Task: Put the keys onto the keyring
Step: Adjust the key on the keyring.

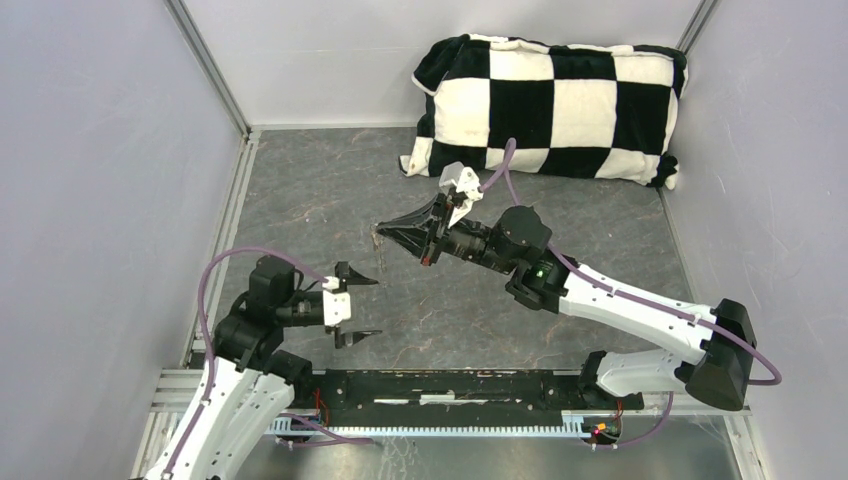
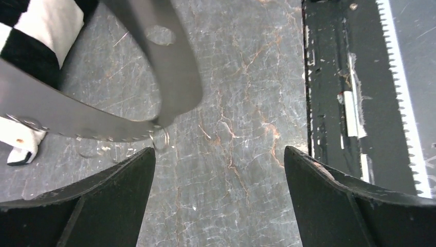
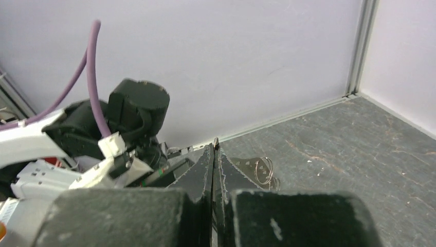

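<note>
My right gripper (image 1: pixel 381 231) hangs mid-table, jaws pressed shut (image 3: pixel 215 149) on a thin, flat grey piece with a wire loop, the keyring (image 1: pixel 378 252). The loop dangles just under the fingertips. In the left wrist view it shows as a small silvery ring (image 2: pixel 160 138) on the edge of the blurred grey piece (image 2: pixel 169 77). In the right wrist view its coils (image 3: pixel 264 170) sit at the end of the flat piece. My left gripper (image 1: pixel 376 307) is nearer and lower left, wide open (image 2: pixel 220 150), with only bare table between its fingers. The keys cannot be made out in any view.
A black-and-white checkered pillow (image 1: pixel 550 105) lies against the back wall, and its corner shows in the left wrist view (image 2: pixel 36 31). Grey walls enclose the dark marbled tabletop (image 1: pixel 330 190). A black rail (image 1: pixel 450 385) runs along the near edge.
</note>
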